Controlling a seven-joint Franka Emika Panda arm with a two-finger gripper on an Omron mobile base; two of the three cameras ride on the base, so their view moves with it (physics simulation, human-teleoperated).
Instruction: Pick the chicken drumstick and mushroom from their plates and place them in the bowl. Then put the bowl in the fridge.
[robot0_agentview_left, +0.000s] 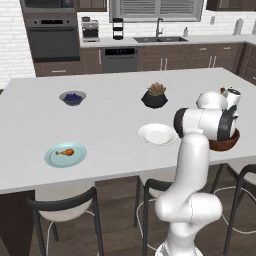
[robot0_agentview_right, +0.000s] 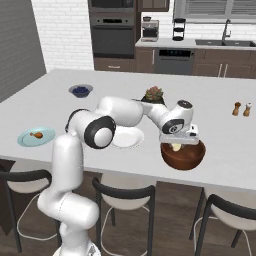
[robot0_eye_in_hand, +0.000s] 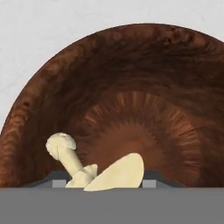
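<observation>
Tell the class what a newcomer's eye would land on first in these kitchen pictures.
The white robot arm bends over the reddish-brown wooden bowl at the island's near edge, its pincer just above the rim. Over the bowl the pincer holds the pale mushroom. Far to the left, the chicken drumstick waits on the light blue plate.

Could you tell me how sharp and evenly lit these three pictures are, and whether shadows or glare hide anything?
Left base view: flat, even light, no glare; the drumstick is small but crisp. Right base view: soft shadow under the bowl, nothing hidden by it. Hand view: sharp; the bowl's gloss shows wood grain without blown highlights, and the mushroom is cut off at the bottom.
</observation>
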